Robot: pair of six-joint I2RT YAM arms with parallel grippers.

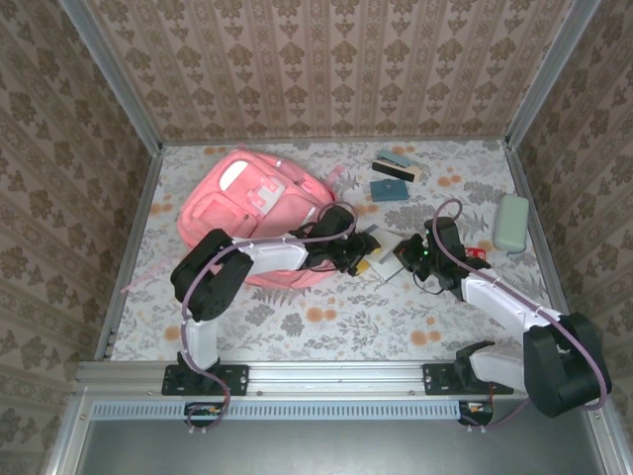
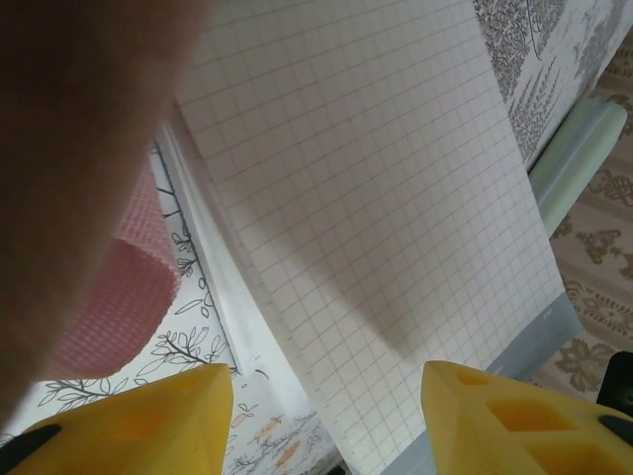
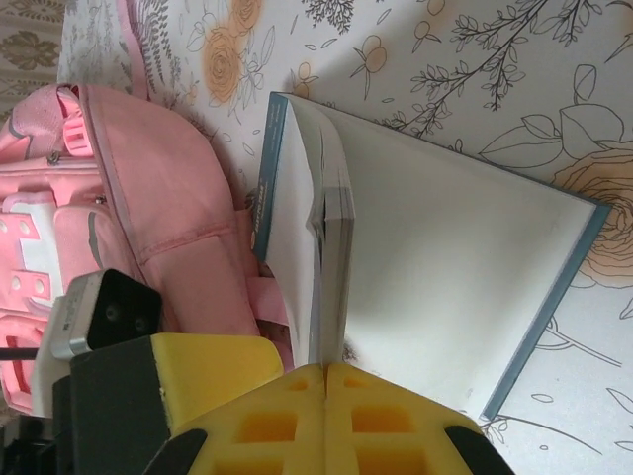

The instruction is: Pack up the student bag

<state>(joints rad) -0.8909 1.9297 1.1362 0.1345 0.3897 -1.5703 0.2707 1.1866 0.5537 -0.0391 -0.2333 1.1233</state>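
Yellow jaws at open notebook [image 3: 445, 277], pink student bag [image 3: 178, 228] just beside.
Left gripper [image 2: 326, 426] half spread, holding nothing (grid page [image 2: 376, 198] ahead); right gripper [image 3: 326, 416] closed tight at the page edge.

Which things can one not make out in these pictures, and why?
1. Left wrist view: blurred mass close to the lens, unidentifiable.
2. Right wrist view: whether the right gripper pinches a notebook page; its fingers hide the contact.
3. Top view: bag partly under the left arm; red item too small.
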